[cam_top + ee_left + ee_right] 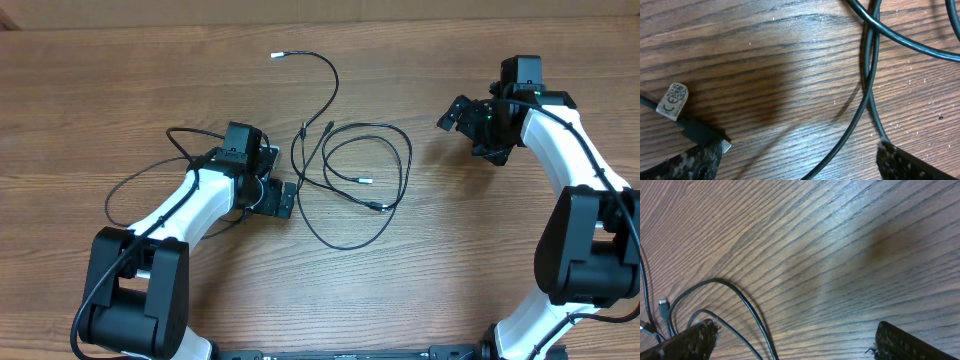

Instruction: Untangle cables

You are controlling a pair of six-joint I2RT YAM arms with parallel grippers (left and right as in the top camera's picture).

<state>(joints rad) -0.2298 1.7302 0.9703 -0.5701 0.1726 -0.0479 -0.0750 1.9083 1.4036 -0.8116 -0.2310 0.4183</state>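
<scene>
Several thin black cables (365, 160) lie in overlapping loops on the wooden table between my arms, and one silver plug tip (278, 56) reaches toward the far edge. My left gripper (283, 199) is open just left of the loops. In the left wrist view its jaws (800, 162) are wide apart, with one cable strand (867, 85) running between them and crossing another. A black plug with a white label (672, 100) lies by the left finger. My right gripper (452, 112) is open and empty to the right of the cables. In the right wrist view, its jaws (795, 342) are spread over two strands (742, 300).
The wooden table (450, 270) carries nothing else. A thicker black arm wire (130, 185) loops out to the left of my left arm. A small plug (663, 307) shows at the left edge of the right wrist view.
</scene>
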